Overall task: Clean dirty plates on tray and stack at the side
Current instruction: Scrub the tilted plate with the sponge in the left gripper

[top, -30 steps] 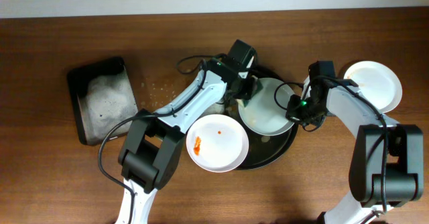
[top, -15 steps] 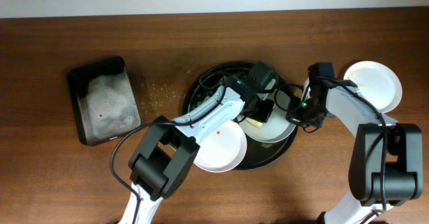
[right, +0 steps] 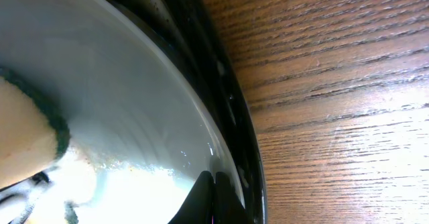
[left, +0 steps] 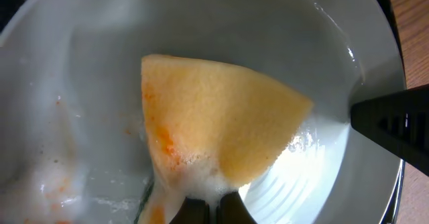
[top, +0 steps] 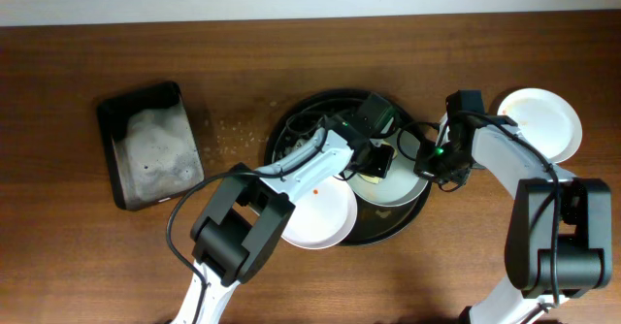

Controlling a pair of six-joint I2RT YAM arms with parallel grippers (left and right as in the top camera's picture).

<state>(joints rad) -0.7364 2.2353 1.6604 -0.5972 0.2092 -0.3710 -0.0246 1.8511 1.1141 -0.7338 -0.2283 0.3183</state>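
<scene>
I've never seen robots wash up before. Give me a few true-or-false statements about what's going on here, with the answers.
1. The left hand holds a yellow sponge against the soapy plate on the tray. True.
2. The right hand is open above bare wood. False: it is shut on the soapy plate's rim.
3. A second plate lies on the table to the right, off the tray. True.
4. The black tub holds a plate. False: only foam shows in it.
5. The front plate is spotless. False: a small orange-red spot shows on it.
</scene>
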